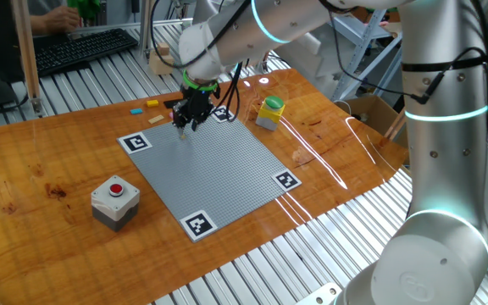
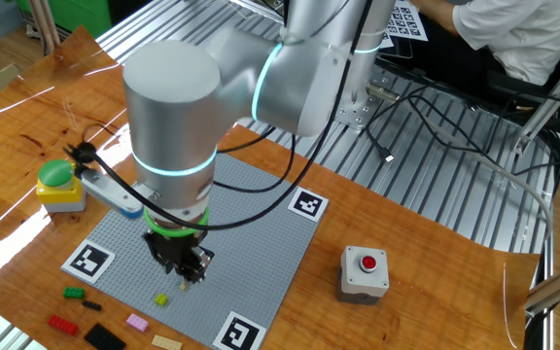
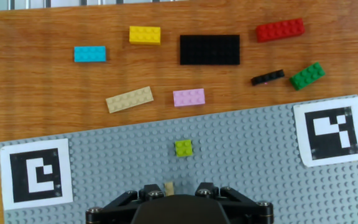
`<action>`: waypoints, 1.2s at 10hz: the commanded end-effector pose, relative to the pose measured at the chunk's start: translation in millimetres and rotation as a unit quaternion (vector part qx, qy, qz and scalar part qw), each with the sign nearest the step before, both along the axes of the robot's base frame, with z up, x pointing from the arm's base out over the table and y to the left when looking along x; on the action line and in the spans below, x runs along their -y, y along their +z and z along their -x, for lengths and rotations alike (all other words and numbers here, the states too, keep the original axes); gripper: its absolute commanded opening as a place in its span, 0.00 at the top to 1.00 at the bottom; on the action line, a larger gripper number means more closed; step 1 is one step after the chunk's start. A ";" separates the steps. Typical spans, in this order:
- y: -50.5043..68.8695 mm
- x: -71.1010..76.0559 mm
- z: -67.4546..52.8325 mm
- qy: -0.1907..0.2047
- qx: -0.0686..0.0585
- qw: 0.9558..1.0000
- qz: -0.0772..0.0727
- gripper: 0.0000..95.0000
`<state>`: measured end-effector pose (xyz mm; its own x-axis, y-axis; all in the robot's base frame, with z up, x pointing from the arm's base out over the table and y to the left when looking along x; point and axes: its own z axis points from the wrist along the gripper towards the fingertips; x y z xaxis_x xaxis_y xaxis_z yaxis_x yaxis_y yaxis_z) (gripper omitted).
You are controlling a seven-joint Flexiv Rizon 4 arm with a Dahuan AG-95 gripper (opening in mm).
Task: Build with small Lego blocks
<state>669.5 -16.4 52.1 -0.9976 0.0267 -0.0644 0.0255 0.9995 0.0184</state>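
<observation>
My gripper hangs low over the near part of the grey studded plate. Its jaws stand apart. A tiny tan piece sits between them, close to the left finger, with a gap on its right. A yellow-green brick sits on the plate just ahead. Beyond the plate, on the wood, lie cyan, yellow, black, red, small black, green, tan and pink bricks. The fixed views show the gripper near the plate's edge.
A grey box with a red button stands beside the plate. A grey box with a yellow-and-green cap stands at another side. Black-and-white markers sit at the plate's corners. A keyboard lies beyond the table.
</observation>
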 end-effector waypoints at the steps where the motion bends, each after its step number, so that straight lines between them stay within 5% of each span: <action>1: 53.4 -5.8 6.9 -0.013 -0.087 0.996 -0.035 1.00; 5: 50.4 -6.4 5.5 -0.010 -0.084 0.996 -0.033 1.00; 12: 33.1 -5.8 -3.9 0.006 -0.047 0.999 -0.026 1.00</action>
